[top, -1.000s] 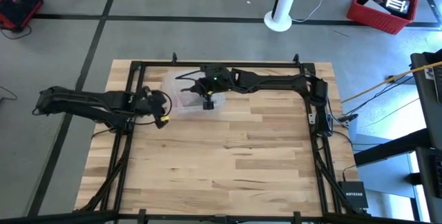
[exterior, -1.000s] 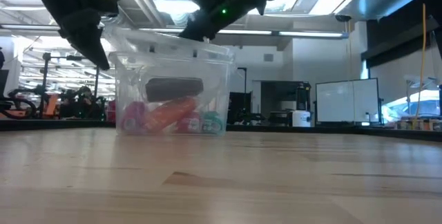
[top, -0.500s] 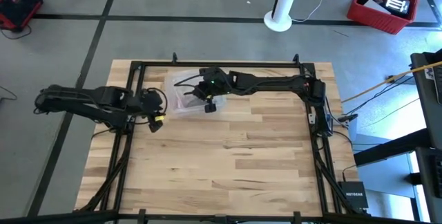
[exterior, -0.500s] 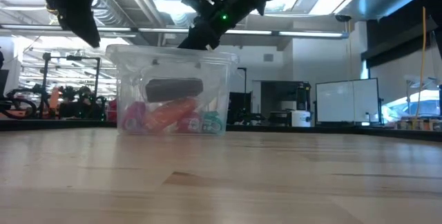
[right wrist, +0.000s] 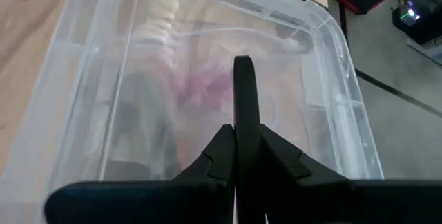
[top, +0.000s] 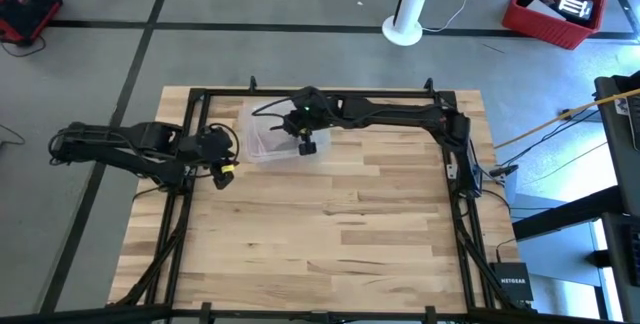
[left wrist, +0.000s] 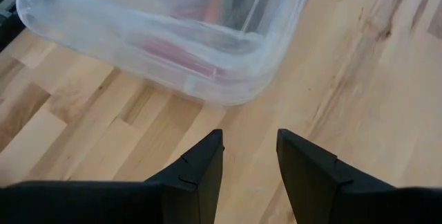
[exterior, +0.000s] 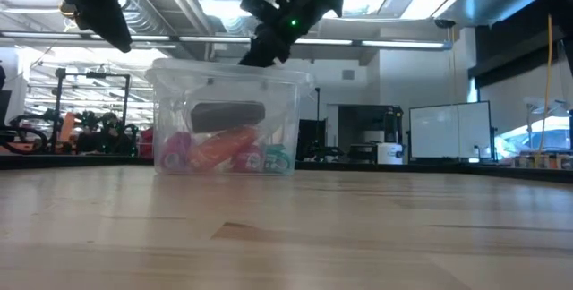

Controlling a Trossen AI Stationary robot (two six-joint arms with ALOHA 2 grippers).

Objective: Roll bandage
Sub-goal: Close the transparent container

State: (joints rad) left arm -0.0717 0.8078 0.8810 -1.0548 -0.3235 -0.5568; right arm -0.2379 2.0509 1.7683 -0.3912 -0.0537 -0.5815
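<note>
The brown-tan bandage strip does not show in any view. A clear plastic box with a clear lid stands at the table's far left; inside it lie pink, orange, teal and dark items. My right gripper is shut and points down at the lid's middle. My left gripper is open and empty, above the table just off the box's left near corner, well above lid height in the low view. My right gripper's shut fingers come slanting down from the table's right at the lid's top face. Their tip stands at lid level in the low view. I cannot tell whether it touches the lid.
The box's rounded corner lies right in front of my left fingers. The dark frame rail runs along the far edge behind the box. Bare wooden table spreads over the middle, the near side and the right.
My left gripper has gone up. The lid's left side, which stood higher a second ago, now lies flat on the box. My right gripper has shifted slightly toward the far edge over the lid.
</note>
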